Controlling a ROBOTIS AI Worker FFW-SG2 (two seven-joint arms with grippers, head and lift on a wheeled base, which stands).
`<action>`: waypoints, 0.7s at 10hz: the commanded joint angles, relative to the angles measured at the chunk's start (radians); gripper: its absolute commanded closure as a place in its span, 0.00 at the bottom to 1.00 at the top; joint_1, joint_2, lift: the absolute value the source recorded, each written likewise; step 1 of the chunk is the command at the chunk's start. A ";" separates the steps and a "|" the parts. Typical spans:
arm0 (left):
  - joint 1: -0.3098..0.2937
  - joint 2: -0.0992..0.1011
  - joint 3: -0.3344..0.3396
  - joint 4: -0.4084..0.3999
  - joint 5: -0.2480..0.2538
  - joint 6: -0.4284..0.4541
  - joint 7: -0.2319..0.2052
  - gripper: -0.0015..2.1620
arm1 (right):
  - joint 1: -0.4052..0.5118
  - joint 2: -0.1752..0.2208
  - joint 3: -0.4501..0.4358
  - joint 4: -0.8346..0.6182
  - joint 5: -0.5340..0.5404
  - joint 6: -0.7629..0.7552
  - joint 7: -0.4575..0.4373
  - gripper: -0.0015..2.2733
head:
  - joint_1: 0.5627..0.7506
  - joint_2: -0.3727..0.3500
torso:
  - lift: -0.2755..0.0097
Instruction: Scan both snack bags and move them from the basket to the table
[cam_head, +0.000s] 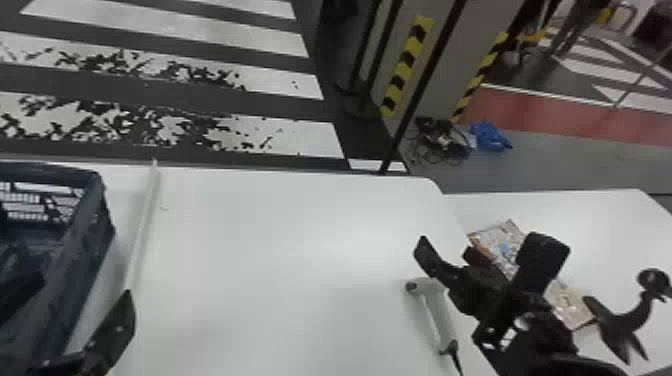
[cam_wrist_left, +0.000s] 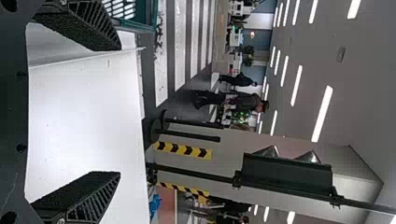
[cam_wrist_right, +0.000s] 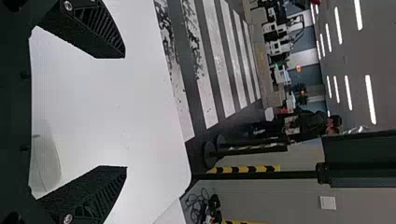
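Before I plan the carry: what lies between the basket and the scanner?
Head view: a pale strip, then bare table up to the scanner. One finger of the left claw also shows near the basket.

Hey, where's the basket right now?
In the head view, the dark blue basket sits at the robot's left, by the view's edge, just left of the pale strip along the white table.

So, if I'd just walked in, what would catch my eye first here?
Probably the open black right gripper over the right part of the white table, with a white handheld scanner lying just beside it. Next would come the dark blue plastic basket at the head view's left edge and, beyond the table, the broad white stripes across the dark floor.
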 joint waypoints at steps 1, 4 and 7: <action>0.001 -0.010 -0.019 -0.038 -0.032 0.068 0.031 0.02 | 0.090 0.015 0.105 -0.094 0.045 -0.053 -0.027 0.03 | 0.70 0.06 | 0.62; 0.019 -0.016 -0.081 -0.144 -0.138 0.203 0.152 0.02 | 0.241 0.025 0.257 -0.223 0.143 -0.169 -0.081 0.03 | 0.70 0.19 | 0.62; 0.094 -0.031 -0.085 -0.202 -0.155 0.221 0.193 0.02 | 0.372 0.025 0.300 -0.254 0.148 -0.267 -0.096 0.04 | 0.70 0.26 | 0.62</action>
